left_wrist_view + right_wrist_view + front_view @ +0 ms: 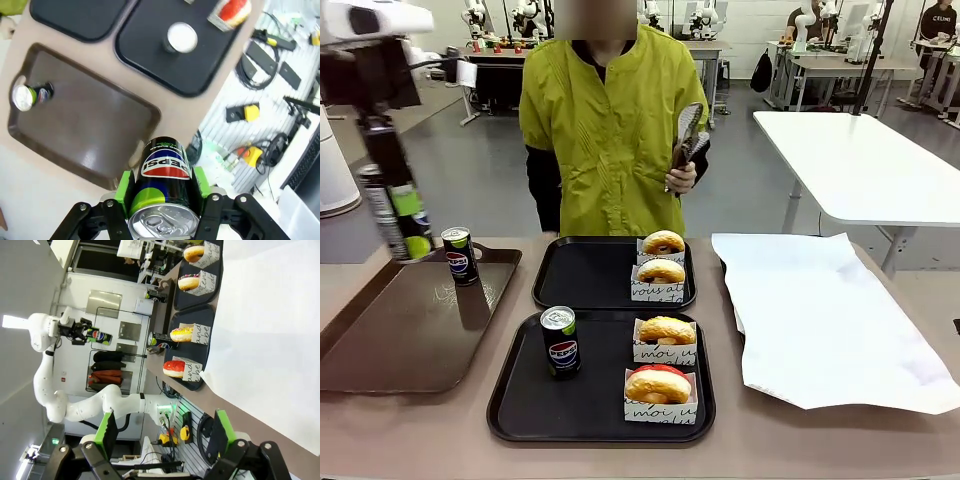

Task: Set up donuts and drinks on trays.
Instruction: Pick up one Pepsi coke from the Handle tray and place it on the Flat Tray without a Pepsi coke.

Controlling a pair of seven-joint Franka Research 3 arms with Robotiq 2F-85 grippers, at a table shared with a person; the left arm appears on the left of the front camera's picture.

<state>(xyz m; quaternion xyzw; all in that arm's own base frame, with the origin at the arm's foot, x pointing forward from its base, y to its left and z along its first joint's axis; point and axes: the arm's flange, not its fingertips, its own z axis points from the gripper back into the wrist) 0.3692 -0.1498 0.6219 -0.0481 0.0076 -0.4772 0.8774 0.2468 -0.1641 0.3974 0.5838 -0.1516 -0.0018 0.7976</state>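
Observation:
My left gripper (162,186) is shut on a black Pepsi can (164,170), held high above the brown tray (85,115); from the front, this can (402,222) hangs at the far left under the left gripper (388,185). Another can (459,255) stands on the brown tray (400,330). The near black tray (520,400) holds one can (560,341) and two boxed donuts (665,338), one of them red-iced (659,390). Two boxed donuts (662,260) sit on the far black tray (580,275). My right gripper (164,432) is open, off the table's right side.
A person in a yellow-green jacket stands at the far side, holding tongs (687,140) in one hand. A large white paper sheet (830,310) covers the table's right half. Cables and tools (250,112) lie below the table's near edge.

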